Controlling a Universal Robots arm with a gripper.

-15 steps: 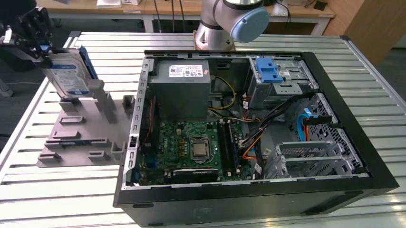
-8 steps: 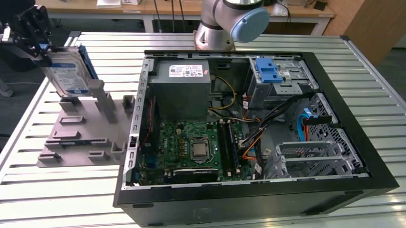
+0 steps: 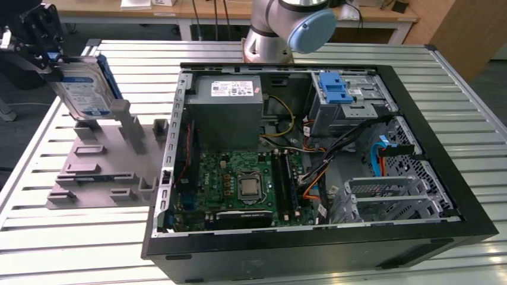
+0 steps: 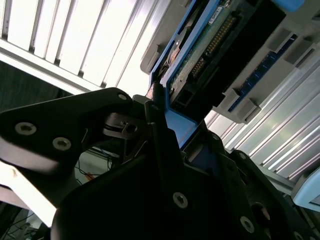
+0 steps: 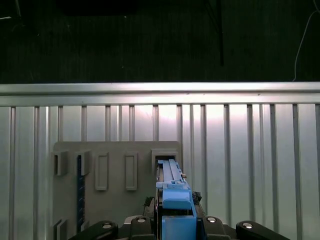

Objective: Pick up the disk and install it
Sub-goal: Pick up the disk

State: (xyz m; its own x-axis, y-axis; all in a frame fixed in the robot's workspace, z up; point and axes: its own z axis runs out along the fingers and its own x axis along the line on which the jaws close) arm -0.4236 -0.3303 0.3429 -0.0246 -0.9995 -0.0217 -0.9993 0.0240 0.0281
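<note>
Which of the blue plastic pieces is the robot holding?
The blue rail frame around the silver disk, clamped in the end effector by the grey stand. The other blue piece, a bare latch, sits inside the computer case, untouched.

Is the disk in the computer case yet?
Out. The pincer grips the disk, standing on edge, over the grey rack beside the case.

- The gripper (image 3: 49, 56) hung high at the exterior view's left, well apart from the arm's base (image 3: 281, 27).
- Its fingers (image 4: 159, 125) were clamped on the disk (image 3: 83, 89), which was held upright in the air.
</note>
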